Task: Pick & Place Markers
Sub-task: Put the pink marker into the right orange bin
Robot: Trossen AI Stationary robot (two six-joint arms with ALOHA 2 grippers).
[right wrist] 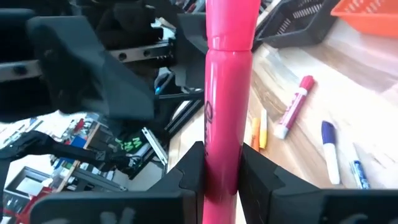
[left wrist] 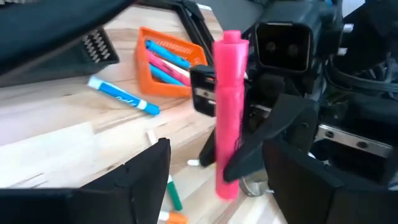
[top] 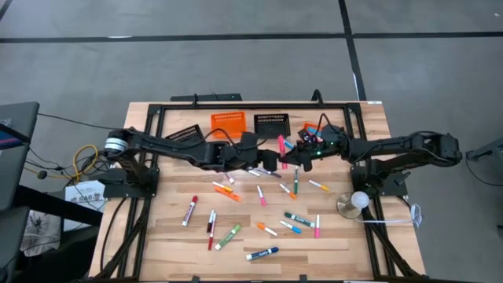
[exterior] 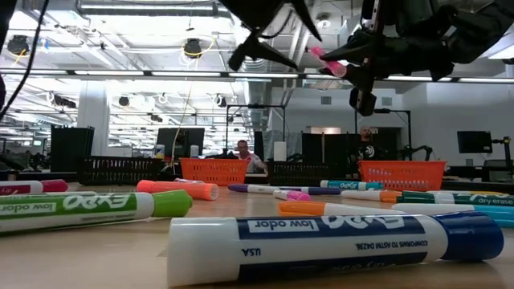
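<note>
My right gripper [top: 292, 159] is over the middle of the table, shut on a pink marker [top: 281, 148] that is lifted high above the wood [exterior: 329, 63]. My left gripper [top: 271, 161] faces it from the left and is open. Its two dark fingers [left wrist: 146, 177] stand on either side of the pink marker [left wrist: 227, 112] without touching it. Many other markers [top: 236, 212] in mixed colours lie flat on the table. Some blue and pink ones lie in a small orange basket [left wrist: 163, 62]. My right gripper pinches the pink marker's barrel [right wrist: 221, 165] between its two fingers [right wrist: 186, 174], toward one end. The fingers come from the table's right and lie across the marker. The marker is clear of the table, and most of its length sticks out past the fingers.
Orange [top: 228, 122] and black mesh baskets [top: 271, 123] stand along the far edge, inside a black frame. A white ball on a round metal base [top: 355, 203] stands near the right arm's foot. Loose markers cover the table's middle and near part.
</note>
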